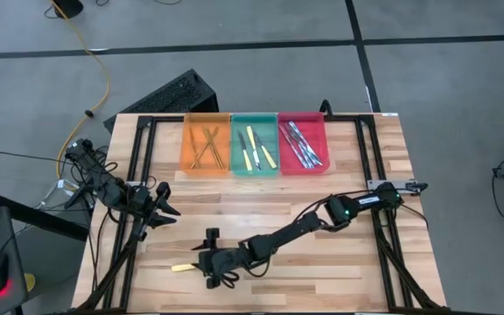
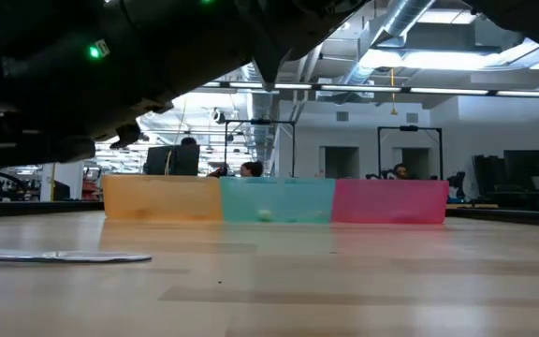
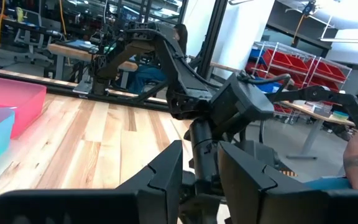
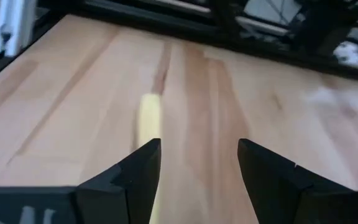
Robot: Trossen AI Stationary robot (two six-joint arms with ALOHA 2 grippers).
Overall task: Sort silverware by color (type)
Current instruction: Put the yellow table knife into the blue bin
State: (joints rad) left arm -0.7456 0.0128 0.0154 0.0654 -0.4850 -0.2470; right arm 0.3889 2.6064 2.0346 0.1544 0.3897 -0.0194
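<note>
**Last yellow utensil on the table**

We see the right gripper low over the yellow-handled utensil near the table's front edge, jaws partly open, not gripping. The left gripper waits aside; we cannot tell its jaws.

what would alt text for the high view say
Seen from above, the right gripper reaches across a wooden table with open jaws beside a yellow-handled utensil near the front edge. The left gripper waits at the left. At the back, orange, green and red trays hold sorted silverware.
</note>
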